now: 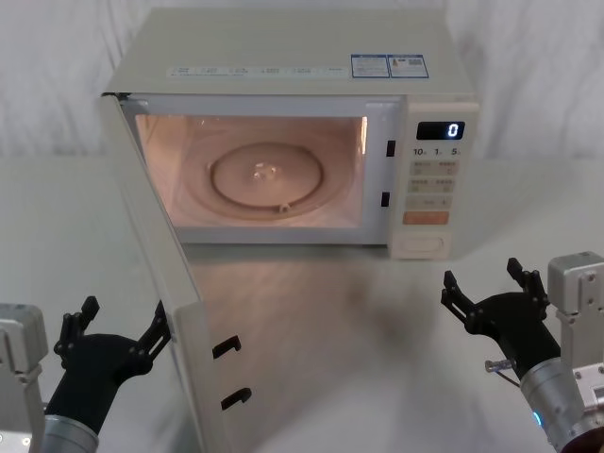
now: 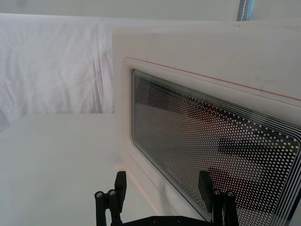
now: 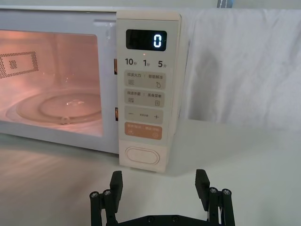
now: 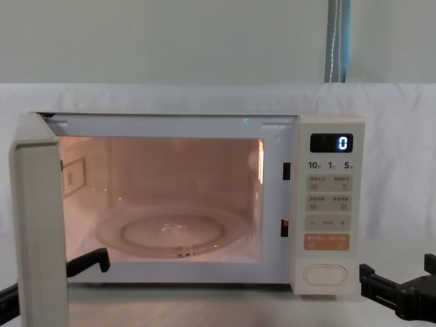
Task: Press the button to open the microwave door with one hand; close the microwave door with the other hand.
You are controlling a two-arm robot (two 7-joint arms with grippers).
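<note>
The microwave door (image 1: 175, 311) is swung wide, flanked by the spread left gripper (image 1: 118, 326) outside it and the spread right gripper (image 1: 493, 288) before the button (image 1: 421, 244)

Left gripper (image 2: 162, 188) fingers spread, close before microwave door (image 2: 211, 141) dotted window

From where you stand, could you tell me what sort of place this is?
Probably a robot test setup, not a kitchen: a microwave stands alone on a white-draped table, with plain white cloth hung behind it.
</note>
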